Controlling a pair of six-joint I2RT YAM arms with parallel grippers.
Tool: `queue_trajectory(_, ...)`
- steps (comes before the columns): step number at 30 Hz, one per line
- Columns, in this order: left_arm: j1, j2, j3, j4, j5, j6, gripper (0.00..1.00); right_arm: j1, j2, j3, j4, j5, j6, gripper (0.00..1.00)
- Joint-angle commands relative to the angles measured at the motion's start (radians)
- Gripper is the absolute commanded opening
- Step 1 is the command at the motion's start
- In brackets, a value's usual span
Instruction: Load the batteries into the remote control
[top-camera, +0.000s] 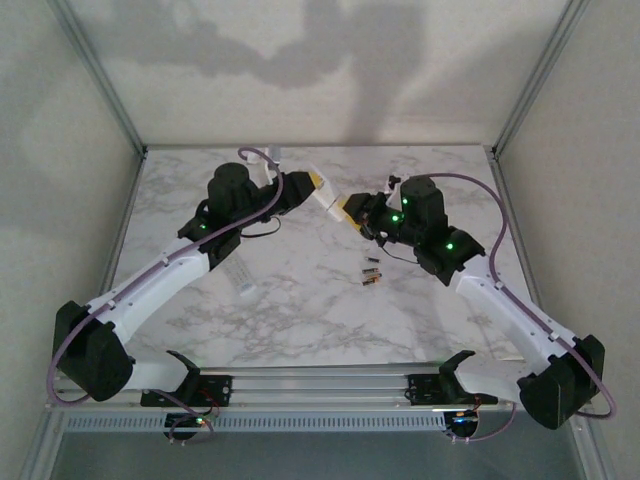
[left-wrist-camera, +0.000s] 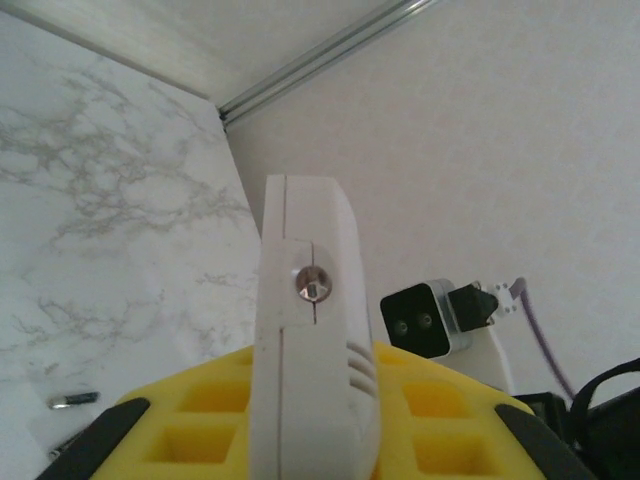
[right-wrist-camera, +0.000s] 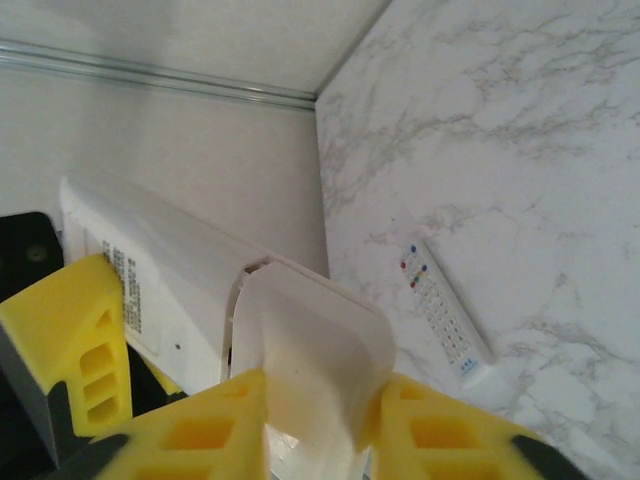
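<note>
Dark batteries (top-camera: 370, 272), five o'clock from the raised wider remote (left-wrist-camera: 305, 330): light, slick, roll-prone; I'd pinch mid-barrel. Left gripper (left-wrist-camera: 310, 430) clamps that remote; right gripper (right-wrist-camera: 312, 425) pinches its cover (right-wrist-camera: 310, 345).

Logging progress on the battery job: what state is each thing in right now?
Held remote: in the air, clamped in left gripper.
Back cover: partly lifted, pinched by right gripper.
Second remote: flat on table, face up.
Batteries: loose on table.
</note>
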Motion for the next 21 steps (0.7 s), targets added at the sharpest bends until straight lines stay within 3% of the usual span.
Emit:
queue_trajectory(1, 0.009, -0.021, 0.002, 0.248, 0.085, -0.171, 0.0, 0.012, -0.022, -0.064, -0.006, -0.018, 0.009, 0.18)
queue_trajectory(4, 0.043, -0.03, -0.032, 0.29, 0.079, -0.243, 0.0, 0.009, -0.069, -0.088, -0.016, 0.005, 0.004, 0.1)
queue_trajectory(8, 0.057, -0.043, -0.055, 0.293, 0.064, -0.239, 0.0, 0.0, -0.114, -0.116, -0.014, 0.017, -0.005, 0.0)
queue_trajectory(21, 0.133, -0.046, -0.147, 0.344, 0.049, -0.302, 0.0, -0.009, -0.253, -0.228, 0.071, 0.063, 0.027, 0.0)
